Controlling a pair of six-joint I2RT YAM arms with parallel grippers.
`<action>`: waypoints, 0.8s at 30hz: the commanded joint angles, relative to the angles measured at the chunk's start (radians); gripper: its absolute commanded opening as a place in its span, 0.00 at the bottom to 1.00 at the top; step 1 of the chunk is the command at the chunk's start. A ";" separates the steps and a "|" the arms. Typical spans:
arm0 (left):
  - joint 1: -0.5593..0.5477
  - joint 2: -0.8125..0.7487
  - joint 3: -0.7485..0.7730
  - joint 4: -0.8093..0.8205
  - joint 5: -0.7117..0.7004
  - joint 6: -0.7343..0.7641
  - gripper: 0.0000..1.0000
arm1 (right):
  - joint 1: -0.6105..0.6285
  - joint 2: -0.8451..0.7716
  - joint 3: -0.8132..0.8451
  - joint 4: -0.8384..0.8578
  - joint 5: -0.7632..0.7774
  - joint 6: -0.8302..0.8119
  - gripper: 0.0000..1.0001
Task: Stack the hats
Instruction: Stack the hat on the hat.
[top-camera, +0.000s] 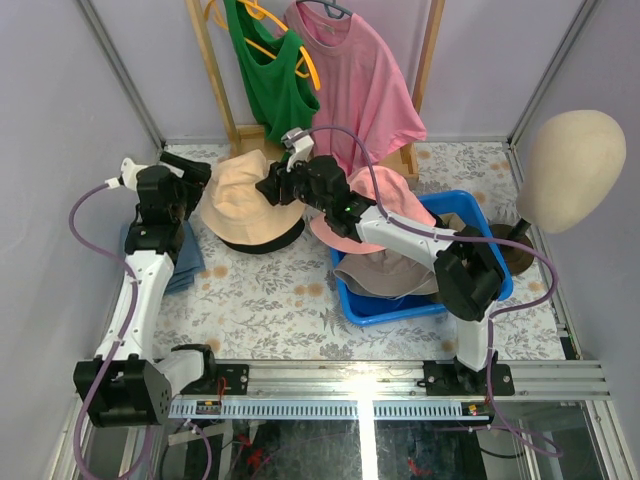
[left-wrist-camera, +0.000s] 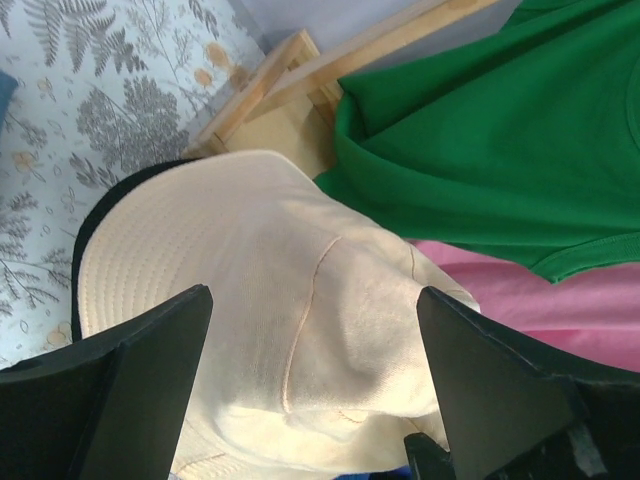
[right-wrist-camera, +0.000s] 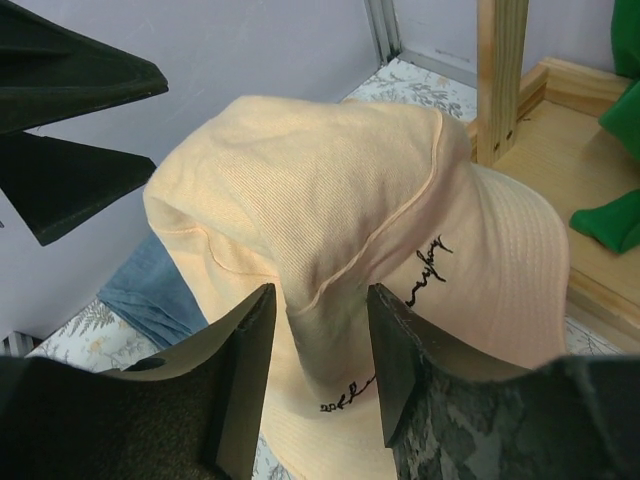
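The floral counter (top-camera: 270, 300) fills the space, with a pink shirt (top-camera: 365, 85) and a green shirt (top-camera: 262, 85) hanging at the back. The blue bin (top-camera: 385, 312) sits right of centre, and the cream mannequin head (top-camera: 572, 160) is on the far right.

The beige bucket hat (top-camera: 245, 200) rests at the back, left of the bin, on top of a black hat (top-camera: 272, 243) whose rim peeps out beneath it. A pink hat (top-camera: 398, 195) and a grey-taupe hat (top-camera: 385, 272) lie in the bin. A folded blue cloth (top-camera: 186, 265) lies flat by the left arm.

The left gripper (left-wrist-camera: 312, 300) is spread wide, a finger either side of the beige crown and touching nothing. The right gripper (right-wrist-camera: 320, 295) is parted too. A fold of the crown sits in its gap, and I don't see it squeezed.

The stack lies between the two grippers. To my eye, the bin's hats are the right arm's to fetch, just right of the stack. The blue cloth is nearer the left.
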 joint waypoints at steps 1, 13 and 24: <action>0.024 0.007 -0.024 0.048 0.048 -0.079 0.84 | -0.004 -0.078 -0.009 0.009 -0.004 -0.022 0.50; 0.095 -0.038 -0.189 0.121 0.046 -0.239 0.86 | -0.019 -0.204 -0.105 -0.007 0.059 -0.036 0.62; 0.122 -0.050 -0.325 0.184 0.022 -0.347 0.86 | -0.090 -0.232 -0.133 -0.098 0.110 0.102 0.61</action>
